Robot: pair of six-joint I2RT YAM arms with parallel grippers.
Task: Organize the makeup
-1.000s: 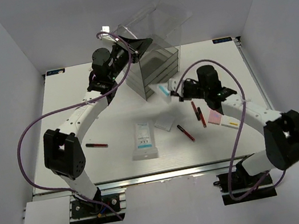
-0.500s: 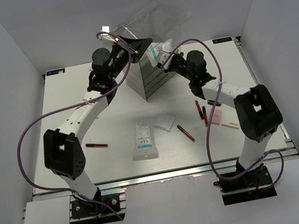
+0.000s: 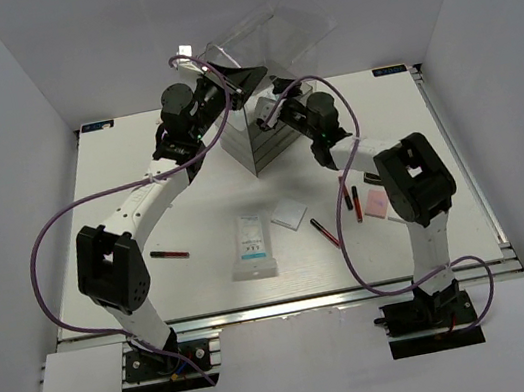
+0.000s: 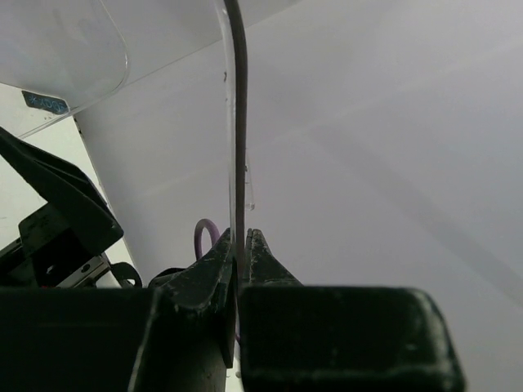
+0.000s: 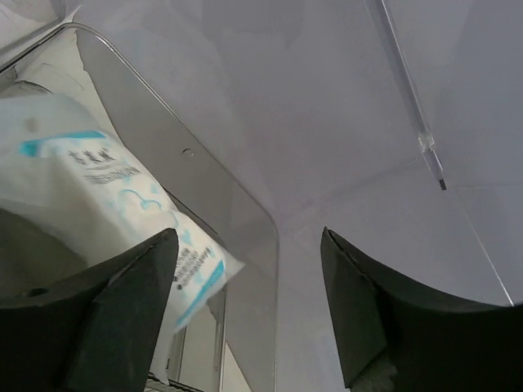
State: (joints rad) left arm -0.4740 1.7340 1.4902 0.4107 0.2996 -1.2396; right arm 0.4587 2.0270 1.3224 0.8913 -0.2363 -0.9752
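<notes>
Now the right gripper (image 5: 245,269) has carried the white packet (image 5: 98,184) up from in front of the drawer box (image 3: 272,138) to its open top. Its jaws have parted wide, and the packet appears to rest inside the top compartment, against one finger, though the wrist view does not confirm that it has dropped clear. The left gripper (image 4: 239,245) stays clamped on the raised lid (image 4: 237,122). Treat one packet as delivered. The second packet (image 3: 253,243), white pad (image 3: 289,216), pencils (image 3: 325,232) and pink palette (image 3: 377,202) remain on the table (image 3: 140,197).
</notes>
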